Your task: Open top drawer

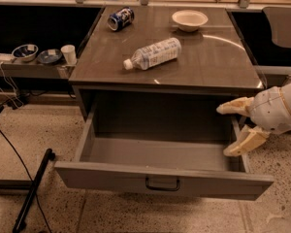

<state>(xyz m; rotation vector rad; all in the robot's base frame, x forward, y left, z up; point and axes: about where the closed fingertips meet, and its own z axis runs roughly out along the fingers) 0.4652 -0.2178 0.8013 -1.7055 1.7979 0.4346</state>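
Note:
The top drawer [111,179] is a wide grey drawer pulled far out from under the brown tabletop [218,62]. Its inside shows no contents. Its flat front carries a small dark loop handle [162,184] at the centre. My gripper [229,130] is at the right, beside the drawer's right wall and above its rim. Its two cream fingers [235,107] are spread apart, holding nothing. It is well away from the handle.
On the tabletop lie a clear plastic bottle [153,53] on its side, a blue can [120,18] and a white bowl [189,19]. A low shelf at the left holds bowls [25,51] and a cup [68,54]. A black bar [33,191] and cables lie on the floor at left.

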